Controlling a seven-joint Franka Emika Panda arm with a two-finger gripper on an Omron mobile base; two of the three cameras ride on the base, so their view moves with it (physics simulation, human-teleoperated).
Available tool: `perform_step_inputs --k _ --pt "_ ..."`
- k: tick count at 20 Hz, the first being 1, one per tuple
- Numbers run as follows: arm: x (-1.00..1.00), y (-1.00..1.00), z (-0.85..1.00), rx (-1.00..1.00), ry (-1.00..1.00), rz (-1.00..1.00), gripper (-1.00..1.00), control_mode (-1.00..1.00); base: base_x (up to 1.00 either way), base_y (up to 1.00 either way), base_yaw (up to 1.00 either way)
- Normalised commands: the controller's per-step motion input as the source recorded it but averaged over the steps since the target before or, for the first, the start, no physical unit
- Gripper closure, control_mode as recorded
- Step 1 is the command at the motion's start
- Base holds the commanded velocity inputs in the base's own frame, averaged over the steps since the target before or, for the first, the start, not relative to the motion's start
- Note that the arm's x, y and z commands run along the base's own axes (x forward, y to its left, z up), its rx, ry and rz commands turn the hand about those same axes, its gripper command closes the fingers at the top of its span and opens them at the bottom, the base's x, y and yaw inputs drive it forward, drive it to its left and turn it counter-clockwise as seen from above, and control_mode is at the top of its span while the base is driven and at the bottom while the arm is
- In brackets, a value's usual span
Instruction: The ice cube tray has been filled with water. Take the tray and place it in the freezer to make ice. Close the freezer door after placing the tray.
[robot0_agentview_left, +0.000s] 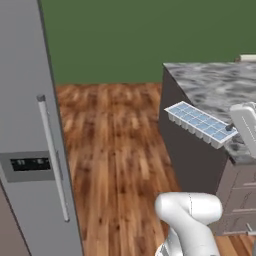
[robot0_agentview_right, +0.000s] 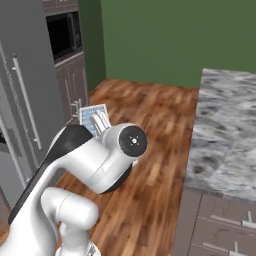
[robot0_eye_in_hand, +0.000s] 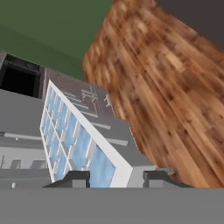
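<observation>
At far left we see the freezer door (robot0_agentview_left: 27, 125), a tall flat grey slab with one long vertical bar handle (robot0_agentview_left: 54, 157) and one dark dispenser panel (robot0_agentview_left: 30, 164) set beside it. To its right, warm plank flooring (robot0_agentview_left: 115, 150) runs back to a plain green wall (robot0_agentview_left: 150, 35). Further right stands a dark-sided counter (robot0_agentview_left: 220, 82) with a mottled grey marble top. We see one tray (robot0_agentview_left: 200, 123), long, flat and white, held up in the air just off the counter's near-left corner and tilted slightly. Its grid holds two rows of pale blue water (robot0_agentview_left: 192, 118) squares. The gripper (robot0_agentview_left: 231, 128) pinches the tray's right end, one finger on either side of it. The arm's white elbow sits low in front. From the right, an oven cavity (robot0_agentview_right: 62, 35) shows in the grey cabinets.
</observation>
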Motion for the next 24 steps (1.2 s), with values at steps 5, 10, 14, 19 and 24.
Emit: perform_step_inputs --k 5,10,14,19,24 --pt "0.00 0.00 0.00 0.00 0.00 0.00 1.00 1.00 0.92 0.28 -0.08" --pt "0.00 0.00 0.00 0.00 0.00 0.00 1.00 1.00 0.81 0.55 0.00" --pt "0.00 0.00 0.00 0.00 0.00 0.00 1.00 1.00 0.63 0.63 0.01" --pt "0.00 0.00 0.00 0.00 0.00 0.00 1.00 1.00 0.41 0.32 0.17" --pt "0.00 0.00 0.00 0.00 0.00 0.00 1.00 1.00 0.19 -0.02 0.32"
